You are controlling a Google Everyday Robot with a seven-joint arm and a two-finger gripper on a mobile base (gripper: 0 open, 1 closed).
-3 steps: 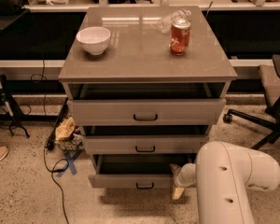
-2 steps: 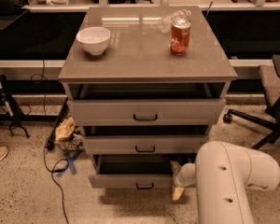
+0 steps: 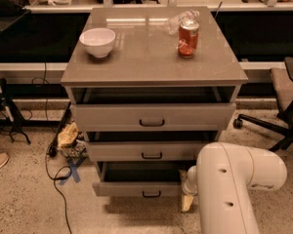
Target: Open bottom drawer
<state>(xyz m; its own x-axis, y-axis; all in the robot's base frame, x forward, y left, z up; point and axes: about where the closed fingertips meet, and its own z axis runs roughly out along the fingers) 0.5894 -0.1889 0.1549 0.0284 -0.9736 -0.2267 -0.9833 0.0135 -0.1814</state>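
The grey-beige cabinet [image 3: 154,72] has three drawers, all pulled out a little. The bottom drawer [image 3: 132,188] is the lowest and narrowest front, with a small black bar handle [image 3: 151,194]; it stands out from the cabinet with a dark gap above it. My white arm [image 3: 232,189] fills the lower right. My gripper [image 3: 188,196] is at the right end of the bottom drawer's front, low near the floor, mostly hidden by the arm.
A white bowl [image 3: 98,41], a red can [image 3: 188,38] and a clear plastic bottle sit on the cabinet top. An office chair [image 3: 285,106] is at the right. Cables and a yellow bag [image 3: 68,135] lie on the floor at left.
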